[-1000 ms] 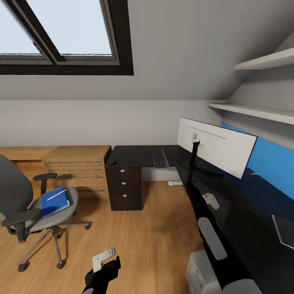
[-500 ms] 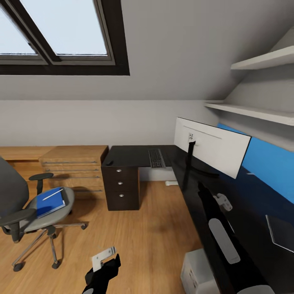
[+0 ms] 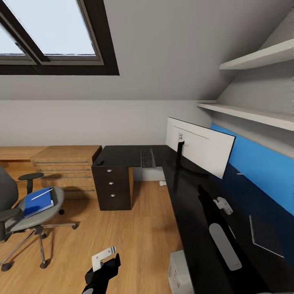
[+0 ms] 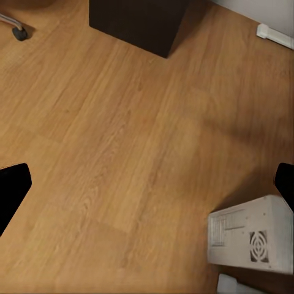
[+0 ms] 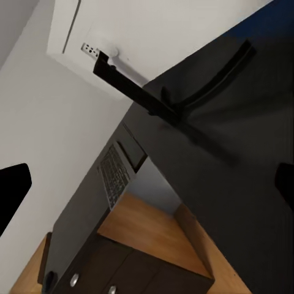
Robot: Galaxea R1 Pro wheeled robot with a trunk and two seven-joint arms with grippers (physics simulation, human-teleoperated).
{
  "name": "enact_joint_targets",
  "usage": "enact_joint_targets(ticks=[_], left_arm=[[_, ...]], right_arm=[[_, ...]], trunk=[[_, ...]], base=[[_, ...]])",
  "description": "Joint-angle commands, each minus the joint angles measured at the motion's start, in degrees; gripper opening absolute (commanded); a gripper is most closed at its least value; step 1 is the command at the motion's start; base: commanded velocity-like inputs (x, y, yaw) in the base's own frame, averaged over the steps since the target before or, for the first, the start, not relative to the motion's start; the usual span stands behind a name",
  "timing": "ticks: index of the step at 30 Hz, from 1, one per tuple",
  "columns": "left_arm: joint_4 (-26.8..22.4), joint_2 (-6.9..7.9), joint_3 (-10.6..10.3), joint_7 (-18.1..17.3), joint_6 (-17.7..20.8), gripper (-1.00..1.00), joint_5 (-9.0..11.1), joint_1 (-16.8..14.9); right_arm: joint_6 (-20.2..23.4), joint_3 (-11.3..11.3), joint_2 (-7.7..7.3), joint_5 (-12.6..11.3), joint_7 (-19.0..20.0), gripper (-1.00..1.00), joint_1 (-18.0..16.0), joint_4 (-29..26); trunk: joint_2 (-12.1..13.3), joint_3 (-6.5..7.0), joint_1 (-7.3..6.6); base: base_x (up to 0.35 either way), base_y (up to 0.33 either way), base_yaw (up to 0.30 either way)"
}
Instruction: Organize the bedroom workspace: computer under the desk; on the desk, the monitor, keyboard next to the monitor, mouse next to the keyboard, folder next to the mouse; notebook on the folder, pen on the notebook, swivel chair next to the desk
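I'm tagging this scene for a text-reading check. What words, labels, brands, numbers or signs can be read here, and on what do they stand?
No text can be read.
keyboard: pale key lettering, too small and blurred to read.
monitor: white back bears a small panel of dark marks, not legible.
computer: grilles and slots only, no label visible.
folder: plain blue, nothing written.

This is looking like a home office tucked under a sloping attic roof. A skylight (image 3: 49,36) is letting daylight in through the slanted ceiling, and white wall shelves (image 3: 253,87) are running above a blue wall panel (image 3: 261,171). An L-shaped black desk (image 3: 192,212) is carrying a monitor (image 3: 200,149) and a keyboard (image 3: 147,158), with a swivel chair (image 3: 24,212) standing on the wood floor (image 3: 134,237) and a light wood dresser (image 3: 65,167) sitting by the wall. A white computer (image 4: 251,239) is standing on the floor.
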Motion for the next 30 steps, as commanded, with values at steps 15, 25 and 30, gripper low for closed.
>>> enact_joint_targets(ticks=[15, 25, 30], left_arm=[[-0.3, 0.07, -0.1, 0.4, 0.2, 1.0, 0.1, -0.1], [-4.5, 0.9, 3.7, 0.2, 0.4, 1.0, 0.1, -0.1], [-7.9, 4.34, 7.3, 0.0, 0.7, 1.0, 0.5, 0.0]], right_arm=[[-0.5, 0.6, 0.27, -0.3, -0.2, 1.0, 0.1, -0.3], [0.5, 0.3, -0.12, 10.4, 0.0, 1.0, 0.3, 0.0], [4.2, 0.1, -0.93, 14.6, -2.7, 1.0, 0.1, 0.5]], trunk=[[-0.1, -0.07, 0.01], [-0.1, -0.07, 0.01], [-0.1, -0.07, 0.01]], base=[[0.0, -0.309, 0.0], [0.0, -0.309, 0.0], [0.0, -0.309, 0.0]])
